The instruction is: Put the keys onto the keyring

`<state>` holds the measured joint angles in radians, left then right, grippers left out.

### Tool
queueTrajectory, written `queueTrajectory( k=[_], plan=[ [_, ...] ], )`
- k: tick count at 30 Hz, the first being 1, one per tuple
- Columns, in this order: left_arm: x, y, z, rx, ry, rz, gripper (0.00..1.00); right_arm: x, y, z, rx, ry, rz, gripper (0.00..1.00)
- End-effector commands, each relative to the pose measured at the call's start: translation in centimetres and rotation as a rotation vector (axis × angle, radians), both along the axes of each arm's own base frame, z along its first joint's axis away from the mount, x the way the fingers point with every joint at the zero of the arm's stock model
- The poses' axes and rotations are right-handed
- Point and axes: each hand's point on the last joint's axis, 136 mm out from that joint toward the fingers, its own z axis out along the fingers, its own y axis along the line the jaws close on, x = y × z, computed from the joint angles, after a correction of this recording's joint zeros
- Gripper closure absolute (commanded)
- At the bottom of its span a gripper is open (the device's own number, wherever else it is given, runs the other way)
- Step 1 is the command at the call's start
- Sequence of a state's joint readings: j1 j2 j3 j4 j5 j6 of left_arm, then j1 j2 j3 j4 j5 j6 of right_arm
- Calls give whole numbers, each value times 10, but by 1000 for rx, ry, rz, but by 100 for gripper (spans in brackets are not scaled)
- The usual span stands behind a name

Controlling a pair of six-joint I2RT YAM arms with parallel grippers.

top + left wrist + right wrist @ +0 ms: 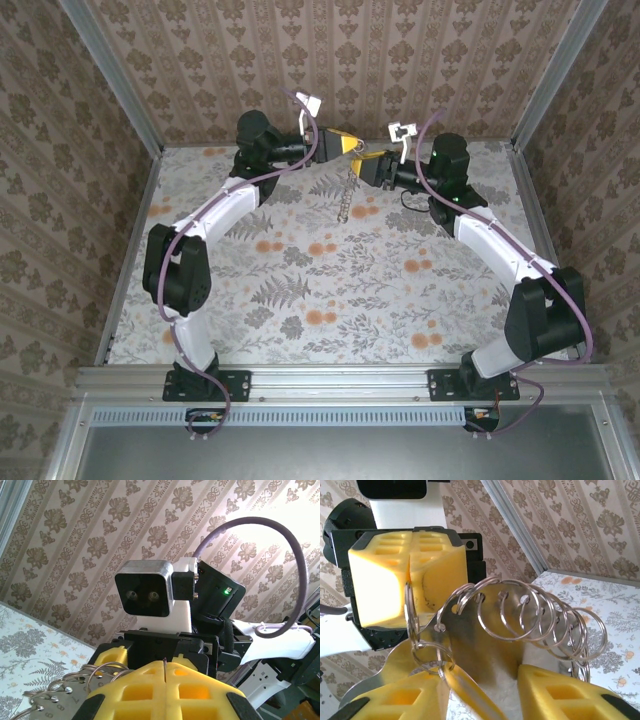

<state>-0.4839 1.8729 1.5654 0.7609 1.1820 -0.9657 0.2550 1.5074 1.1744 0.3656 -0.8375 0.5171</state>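
At the far middle of the table my two grippers meet nose to nose. My left gripper (pixel 343 147) (pixel 165 680) is shut, its yellow fingers (pixel 410 575) pinching the thin metal keyring (pixel 410 615) edge-on. A small ring and a metal plate (pixel 485 645) carrying a row of several rings (pixel 545 620) hang from that hoop. A flat shiny key (pixel 470 695) slants between the fingers of my right gripper (pixel 480 700) (pixel 369 164), against its left finger. The right finger stands apart from it, so the jaws are open.
The chain of rings (pixel 347 195) dangles from the grippers toward the floral tabletop (pixel 330 290). Papered walls close the back and both sides, with metal corner posts (pixel 545 75). A purple cable (pixel 280 535) arcs over the right wrist.
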Motion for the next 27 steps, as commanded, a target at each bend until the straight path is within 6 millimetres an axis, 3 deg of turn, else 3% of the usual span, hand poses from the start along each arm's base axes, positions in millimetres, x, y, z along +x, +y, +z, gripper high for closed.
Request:
queueTrajectory(
  k=[1, 5, 12, 14, 18, 27],
  plan=[
    [-3, 5, 23, -47, -80, 5, 100, -5, 3, 10, -7, -39, 16, 63],
    [1, 8, 22, -48, -76, 21, 100, -9, 2, 5, -10, -28, 17, 64],
    [2, 9, 23, -50, -79, 25, 100, -11, 3, 2, -2, -16, 28, 77],
    [2, 9, 23, -52, -80, 27, 100, -12, 3, 2, 0, -14, 34, 89],
    [2, 11, 24, -53, -82, 29, 100, -14, 3, 2, -5, -17, 32, 100],
    [-3, 13, 23, -51, -110, 29, 100, -22, -3, 3, -87, -4, 14, 100]
  ],
)
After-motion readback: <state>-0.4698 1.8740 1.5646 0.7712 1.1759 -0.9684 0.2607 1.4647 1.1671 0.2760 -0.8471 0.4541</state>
